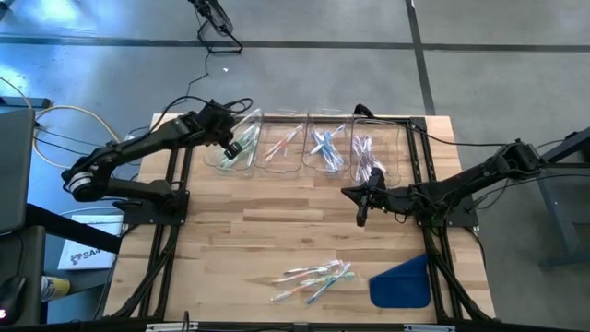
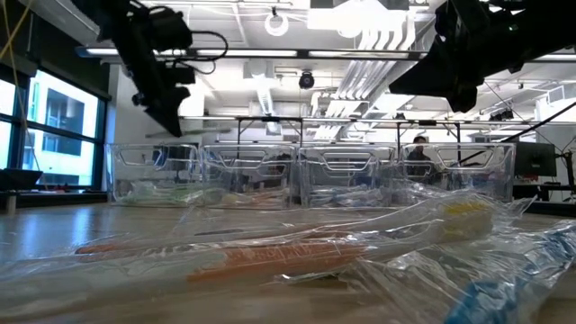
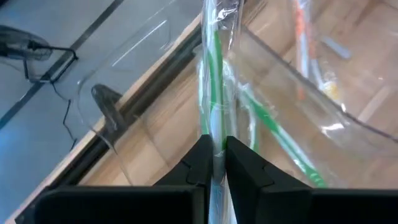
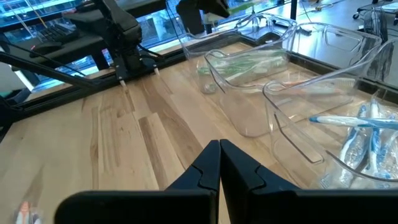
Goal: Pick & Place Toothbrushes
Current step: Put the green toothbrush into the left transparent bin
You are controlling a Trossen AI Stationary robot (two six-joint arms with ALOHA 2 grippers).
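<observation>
While a loose pile of wrapped toothbrushes [image 1: 313, 275] is lying at the near edge of the table [image 1: 230, 231], just left of a blue flat piece [image 1: 402, 282], both arms are working farther back. Those near brushes are overlapping one another in crinkly wrappers, so a later pick there is risking dragging two at once.

Past the middle of the table, the right gripper [image 1: 362, 205] is hanging with its fingers pressed together and nothing between them, near the front of the far-right bin [image 1: 376, 152]. It is sitting close enough to that bin's wall that a careless swing could be nudging it.

At the far left, the left gripper [image 1: 232, 140] is hovering over the far-left clear bin [image 1: 235, 152], pinching a green toothbrush [image 3: 214, 93] in its wrapper between nearly closed fingers. Green brushes are already lying in that bin, with pink, blue and purple ones in the bins to the right. The held brush is lying roughly level above the bin's rim, so I judge that a release here could be leaving it propped on the edge or tipping out. The clingy wrapper could also be sticking to a finger as the jaws part.
</observation>
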